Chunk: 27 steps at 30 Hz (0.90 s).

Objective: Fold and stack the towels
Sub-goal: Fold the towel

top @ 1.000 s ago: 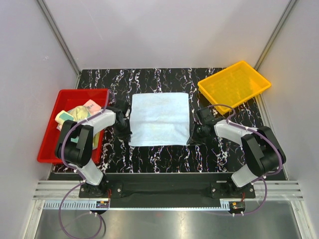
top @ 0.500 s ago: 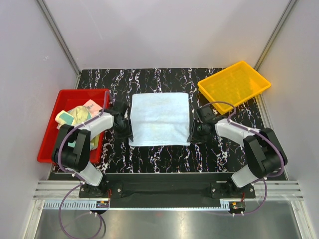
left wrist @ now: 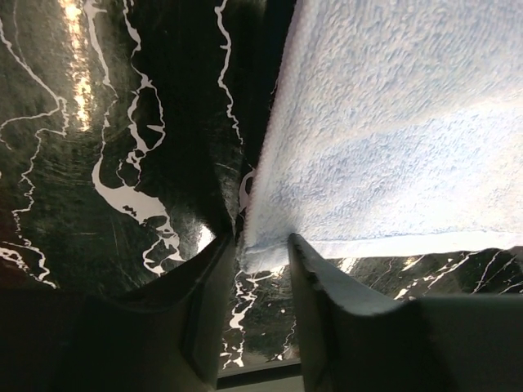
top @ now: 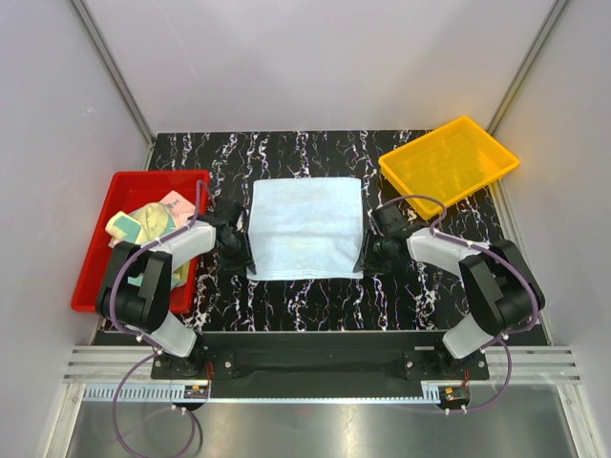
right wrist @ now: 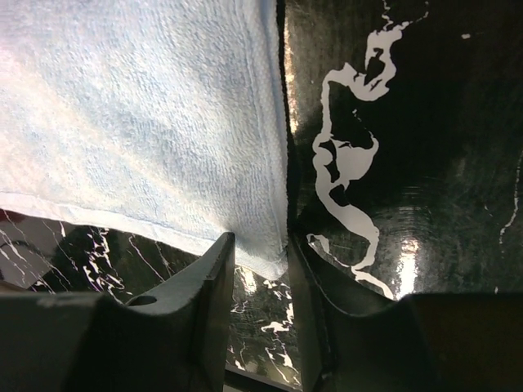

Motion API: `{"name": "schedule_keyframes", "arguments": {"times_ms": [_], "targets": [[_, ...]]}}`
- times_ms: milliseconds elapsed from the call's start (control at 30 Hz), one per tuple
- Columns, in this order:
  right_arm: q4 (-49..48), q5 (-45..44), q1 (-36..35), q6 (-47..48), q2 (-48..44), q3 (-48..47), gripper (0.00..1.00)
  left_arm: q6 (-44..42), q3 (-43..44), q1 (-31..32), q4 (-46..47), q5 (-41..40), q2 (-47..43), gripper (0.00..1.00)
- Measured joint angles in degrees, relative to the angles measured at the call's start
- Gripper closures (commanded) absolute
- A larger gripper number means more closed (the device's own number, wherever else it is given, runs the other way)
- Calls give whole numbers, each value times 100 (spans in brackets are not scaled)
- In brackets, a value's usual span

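Note:
A light blue towel (top: 305, 229) lies flat in the middle of the black marble table. My left gripper (top: 234, 250) is low at its near left corner. In the left wrist view the left gripper (left wrist: 261, 241) stands open, with the towel (left wrist: 392, 122) corner lying loose on the table between the fingertips. My right gripper (top: 370, 256) is at the near right corner. The right wrist view shows the right gripper (right wrist: 260, 238) open astride that corner of the towel (right wrist: 139, 106). More towels (top: 153, 218), pale yellow-green and peach-pink, lie crumpled in the red tray.
The red tray (top: 95, 258) sits at the table's left edge, just behind the left arm. A yellow tray (top: 449, 162) stands at the back right with nothing in it. Grey walls close in the table on three sides.
Both grippers have opened their jaws at the towel's near corners. The left arm shifted a little; the towel lies as before.

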<state>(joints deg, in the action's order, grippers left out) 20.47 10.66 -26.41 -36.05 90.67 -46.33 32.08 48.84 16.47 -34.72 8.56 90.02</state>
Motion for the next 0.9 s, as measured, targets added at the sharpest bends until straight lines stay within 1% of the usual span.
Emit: {"name": "schedule_keyframes", "arguments": {"times_ms": [67,167,200,267,333,367,433,567,667,767,900], "targets": [[-48,-2,-26,-26,15,0,62,26,-24,-2,44,28,0,68],[-107,-17,-61,-61,33,0,67,66,-57,-4,118,81,2,74],[-111,-28,-70,-74,39,0,73,83,-68,-4,144,101,2,82],[-129,-68,-72,-101,70,0,81,105,-79,-4,190,140,7,91],[-164,-68,-72,-116,96,0,92,98,-83,-4,227,205,9,100],[-177,-59,-74,-116,105,0,96,109,-83,-4,238,223,9,100],[-199,-55,-74,-101,109,0,100,101,-83,-4,254,258,9,100],[-168,-61,-76,-22,85,-4,100,96,-59,-4,223,262,9,100],[90,-151,-83,46,-46,-7,100,96,-52,2,109,267,-33,100],[492,-251,-85,85,-431,-7,100,107,-55,63,-81,289,-313,100],[970,-417,-96,103,-1346,7,100,170,-52,219,-278,369,-1141,100]]}}
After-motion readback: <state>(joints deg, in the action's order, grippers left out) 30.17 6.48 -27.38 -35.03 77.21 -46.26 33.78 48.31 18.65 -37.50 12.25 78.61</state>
